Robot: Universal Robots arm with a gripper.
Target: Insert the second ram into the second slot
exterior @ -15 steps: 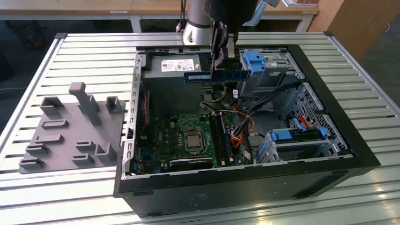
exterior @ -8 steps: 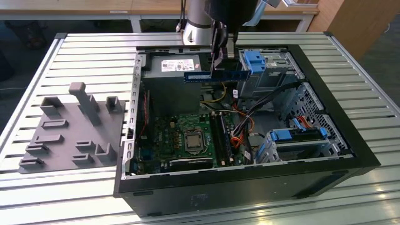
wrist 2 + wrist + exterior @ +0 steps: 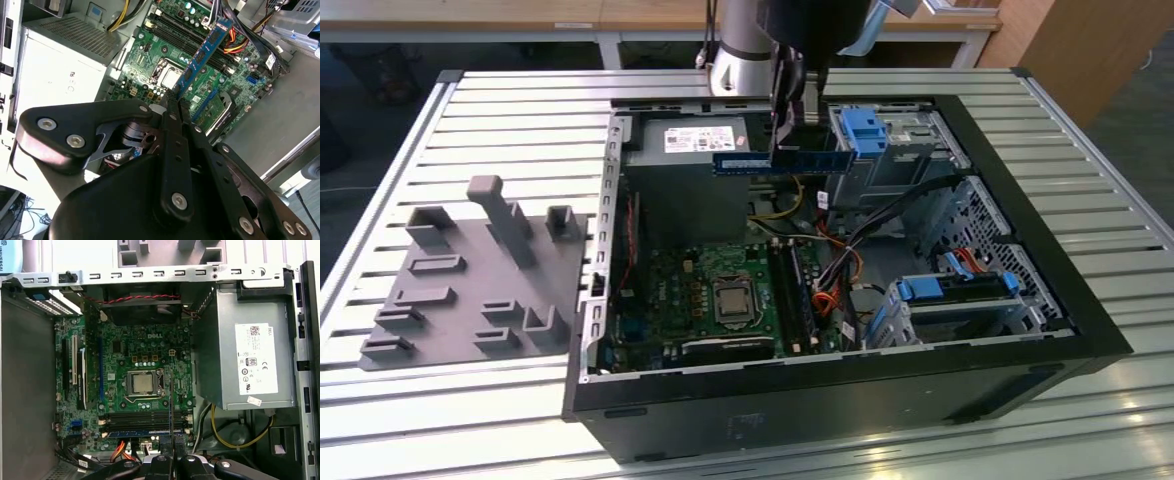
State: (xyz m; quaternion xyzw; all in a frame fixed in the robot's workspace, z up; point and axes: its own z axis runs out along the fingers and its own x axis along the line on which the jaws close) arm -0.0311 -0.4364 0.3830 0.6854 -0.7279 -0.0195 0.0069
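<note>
Tool [image 3: 790, 148] clamped on second ram [image 3: 785, 161], which is held level in the air over the open computer case [image 3: 854, 400], upper middle of exterior view. Not yet inserted; well apart from memory slots [image 3: 145, 421] on motherboard [image 3: 670, 280]. Possible snags, in my judgement: orange cables [image 3: 827, 298] beside slots, power supply [image 3: 700, 140] near the stick.

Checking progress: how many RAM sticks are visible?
2: the second ram, held by the gripper above the case; another stick seated on the motherboard. More may be hidden.

The arm [image 3: 744, 45] — cut off by the exterior view's top edge. The second ram [image 3: 202, 55] — held end hidden between the fingers [image 3: 174, 130] in the second wrist view.
</note>
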